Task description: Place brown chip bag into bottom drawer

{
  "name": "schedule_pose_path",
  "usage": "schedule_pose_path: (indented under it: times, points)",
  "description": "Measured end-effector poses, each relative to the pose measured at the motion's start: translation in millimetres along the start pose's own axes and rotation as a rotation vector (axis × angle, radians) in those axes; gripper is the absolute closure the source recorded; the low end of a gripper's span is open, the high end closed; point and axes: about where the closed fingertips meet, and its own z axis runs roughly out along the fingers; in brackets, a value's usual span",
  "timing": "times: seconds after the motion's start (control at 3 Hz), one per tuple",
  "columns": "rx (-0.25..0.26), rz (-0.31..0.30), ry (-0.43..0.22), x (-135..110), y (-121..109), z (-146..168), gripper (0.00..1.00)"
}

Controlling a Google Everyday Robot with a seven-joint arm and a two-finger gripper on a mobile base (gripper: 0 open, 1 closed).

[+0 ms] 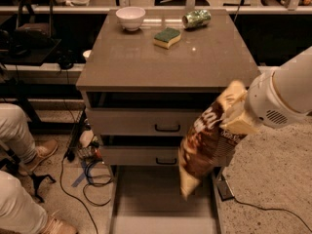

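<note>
Hanging from the gripper, which clamped its upper end before the cabinet front, the brown chip bag sloped its long axis downward, lower tip over the open bottom drawer.
</note>
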Motion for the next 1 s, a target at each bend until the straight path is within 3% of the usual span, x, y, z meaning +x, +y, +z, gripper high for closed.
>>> schedule_pose_path:
  times: [0.67,1.0]
  points:
    - [-0.017,-0.003,0.011,2.7,0.6,8.4,1.00]
    - [-0.082,0.027,0.047,26.3,7.1,60.6,1.00]
